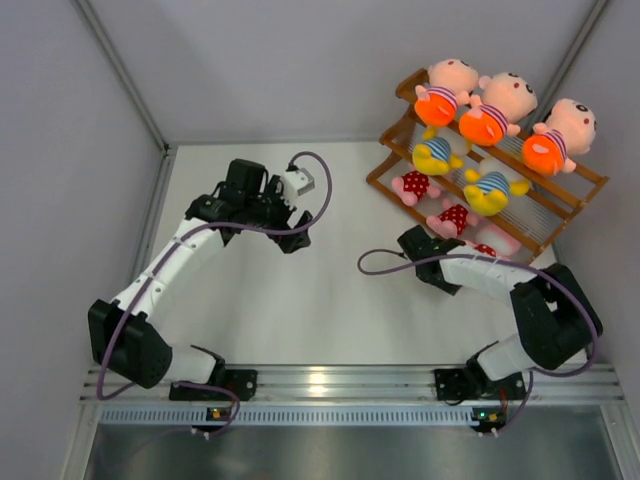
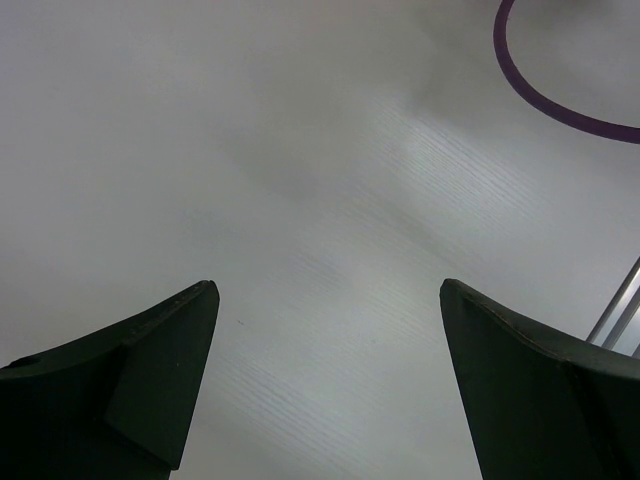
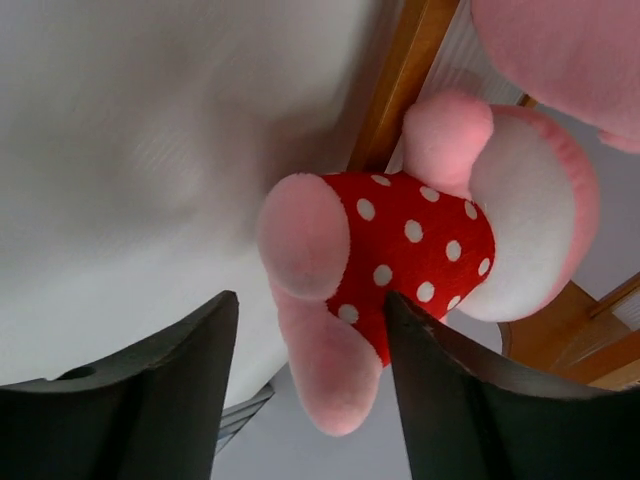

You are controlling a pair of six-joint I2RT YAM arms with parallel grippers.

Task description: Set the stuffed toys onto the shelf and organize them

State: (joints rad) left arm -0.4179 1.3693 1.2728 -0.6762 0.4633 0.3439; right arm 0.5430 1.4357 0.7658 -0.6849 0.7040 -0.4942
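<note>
The shelf (image 1: 570, 205) stands at the back right. Three peach-headed stuffed toys (image 1: 490, 105) lie on its top tier and two yellow ones (image 1: 438, 155) on the middle tier. Pink polka-dot toys (image 1: 413, 185) rest along the lowest tier. My right gripper (image 1: 425, 243) is at that tier's front edge. In the right wrist view it (image 3: 313, 300) stands open around the legs of a pink toy (image 3: 430, 250); the right finger is against the red cloth and a gap shows on the left. My left gripper (image 1: 295, 240) is open over bare table, with nothing between its fingers (image 2: 328, 290).
Grey walls close in the table on the left, back and right. A purple cable (image 2: 540, 100) loops from the left arm (image 1: 180, 250). The right arm's cable (image 1: 385, 268) arcs over the table's middle. A metal rail (image 1: 330, 380) runs along the near edge.
</note>
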